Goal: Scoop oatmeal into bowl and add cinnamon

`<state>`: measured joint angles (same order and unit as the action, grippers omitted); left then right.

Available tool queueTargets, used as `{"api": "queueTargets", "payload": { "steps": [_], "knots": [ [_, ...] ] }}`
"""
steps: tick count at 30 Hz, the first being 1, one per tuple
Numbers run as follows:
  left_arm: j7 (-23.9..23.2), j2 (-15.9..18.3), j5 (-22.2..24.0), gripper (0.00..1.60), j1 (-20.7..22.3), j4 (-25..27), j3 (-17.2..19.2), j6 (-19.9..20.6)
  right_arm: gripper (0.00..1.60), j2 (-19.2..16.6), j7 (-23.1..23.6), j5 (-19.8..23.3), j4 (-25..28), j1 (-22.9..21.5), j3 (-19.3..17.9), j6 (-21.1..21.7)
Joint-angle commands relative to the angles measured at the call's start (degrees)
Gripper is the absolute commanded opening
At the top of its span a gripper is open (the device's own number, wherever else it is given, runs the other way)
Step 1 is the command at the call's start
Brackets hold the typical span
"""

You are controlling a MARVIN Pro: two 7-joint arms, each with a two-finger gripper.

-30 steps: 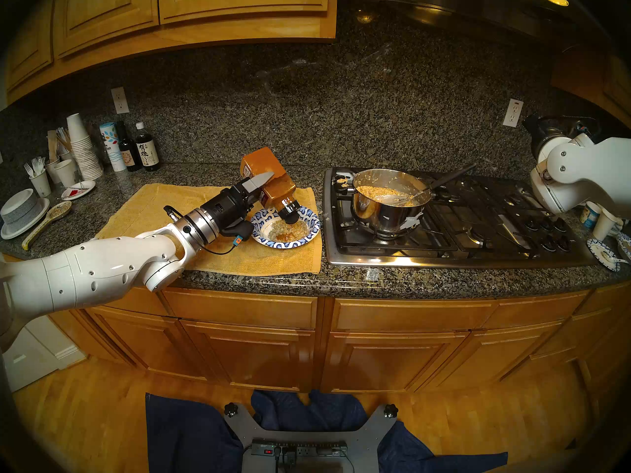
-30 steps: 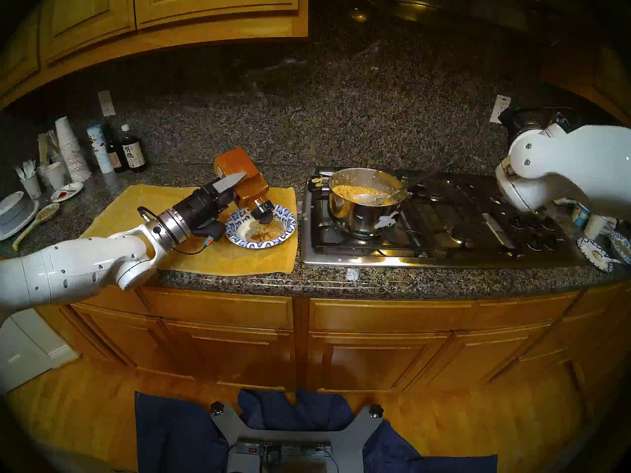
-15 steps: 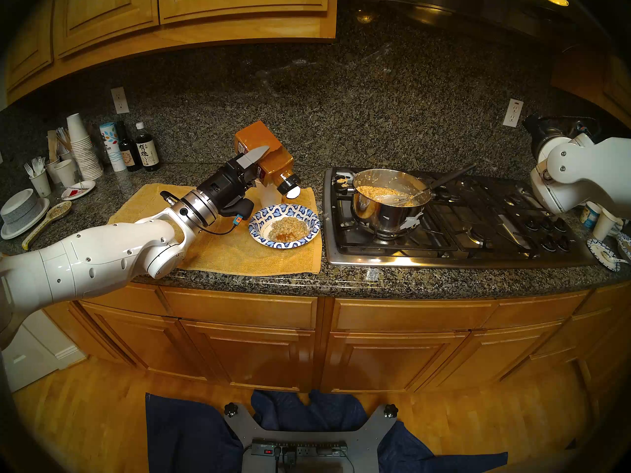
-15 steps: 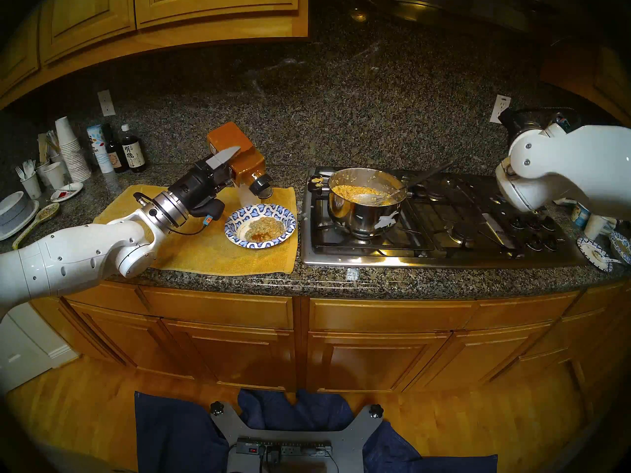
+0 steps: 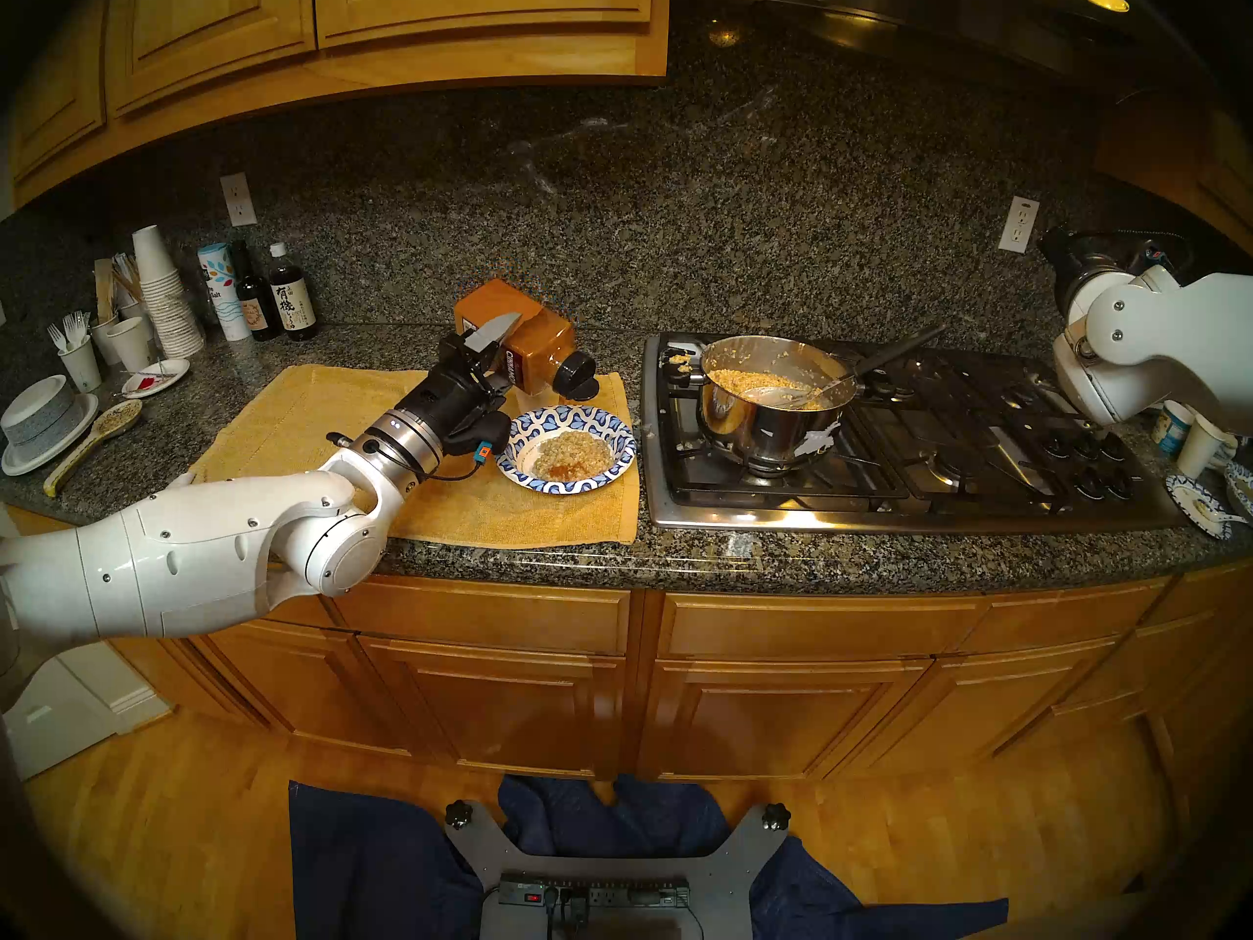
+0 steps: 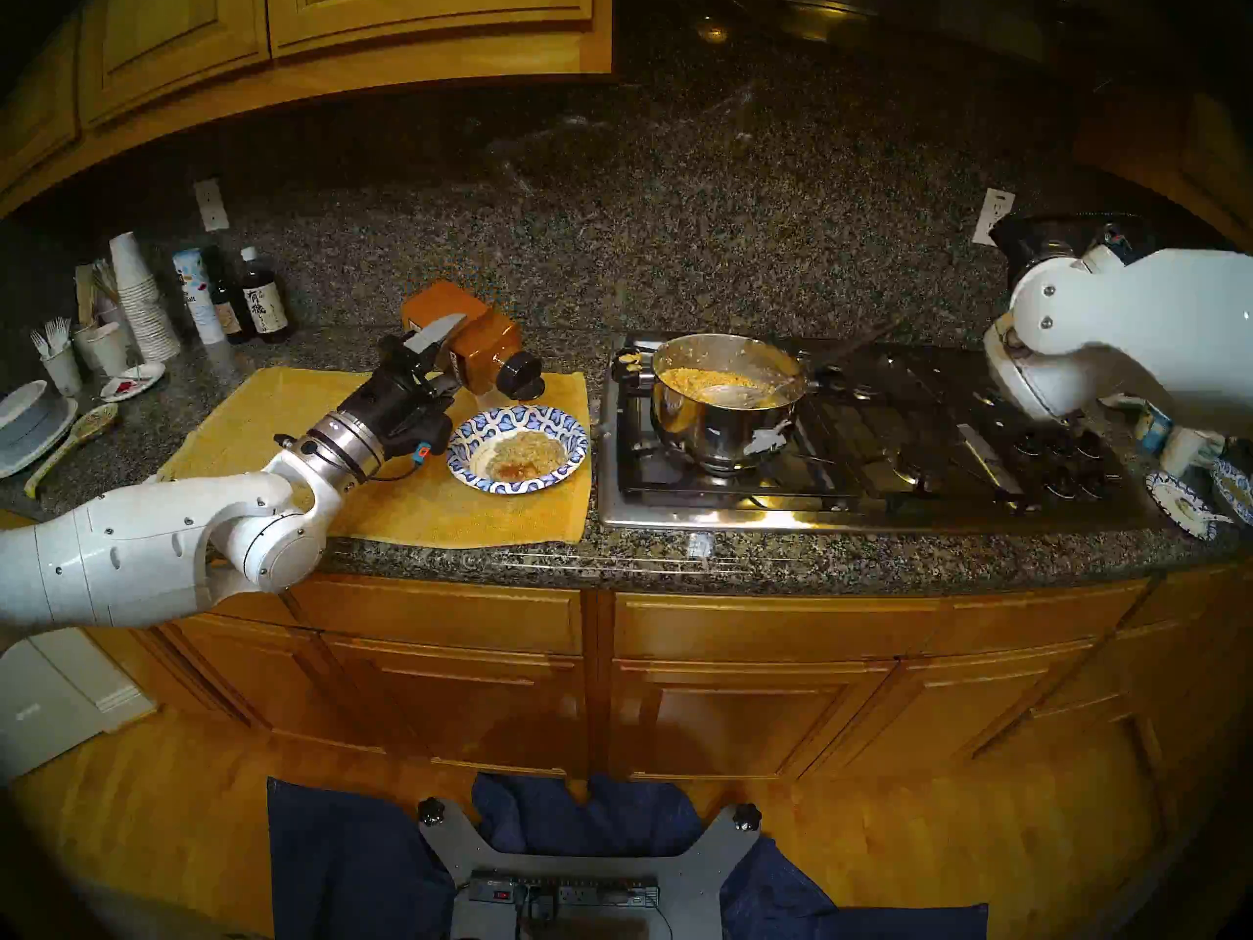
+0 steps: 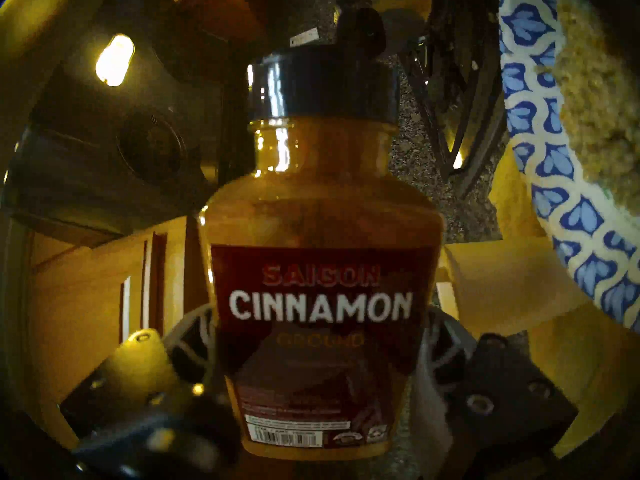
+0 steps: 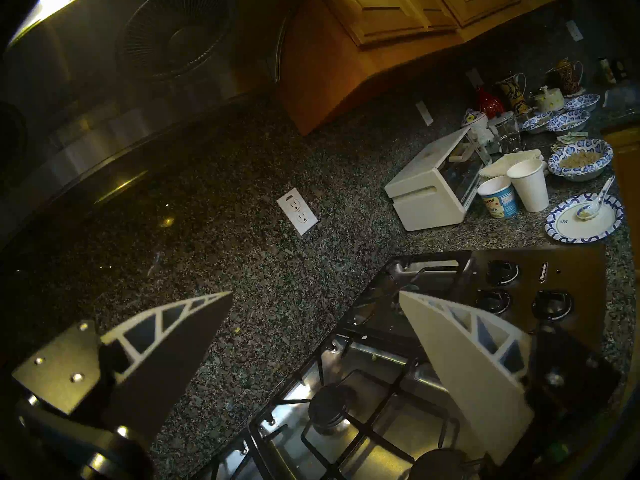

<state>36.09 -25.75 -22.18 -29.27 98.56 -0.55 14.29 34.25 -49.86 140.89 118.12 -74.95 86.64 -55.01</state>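
Note:
My left gripper [image 5: 505,356] is shut on the cinnamon [image 5: 525,338], a clear jar of orange-brown powder with a black cap [image 5: 573,374]. The jar lies almost level above the yellow towel, just behind the bowl [image 5: 613,433], with its cap pointing right. In the left wrist view the cinnamon [image 7: 318,295] fills the middle, its dark red label between my fingers [image 7: 194,330]. The blue-patterned paper bowl holds oatmeal [image 5: 576,447] with a brown cinnamon patch [image 5: 563,470]. More oatmeal [image 5: 752,379] sits in the steel pot [image 5: 766,423]. My right gripper [image 8: 315,295] hangs open and empty over the stove's right side.
A yellow towel [image 5: 325,409] lies under the bowl. The gas stove [image 5: 949,470] carries the pot with a ladle [image 5: 803,396] in it. Paper cups [image 5: 163,294], dark bottles [image 5: 291,301], a grey bowl [image 5: 41,416] and a ceramic spoon [image 5: 102,437] crowd the left. Cups and paper plates [image 8: 585,219] stand far right.
The jar was tipped cap-down over the bowl. My left gripper has lifted it, swung it back and levelled it behind the bowl. The right arm has stayed put.

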Motion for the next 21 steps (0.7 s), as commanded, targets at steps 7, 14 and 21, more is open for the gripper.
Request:
{"api": "queueTargets", "payload": {
  "steps": [7,14,21],
  "knots": [
    [-2.2,6.0,16.6,0.00,-1.1,11.5,3.6,5.7,1.60,0.2,-3.4,-0.9,-0.5,-1.7,-1.2,0.0],
    [-2.3,7.5,20.5,0.00,-0.7,14.3,4.1,9.1,1.60,0.1,-3.7,-1.1,-0.5,-1.7,-1.3,0.0],
    [-3.4,8.3,28.9,0.00,-1.2,17.5,5.4,11.3,1.60,0.1,-3.7,-1.1,-0.5,-1.7,-1.3,0.0]
  ]
}}
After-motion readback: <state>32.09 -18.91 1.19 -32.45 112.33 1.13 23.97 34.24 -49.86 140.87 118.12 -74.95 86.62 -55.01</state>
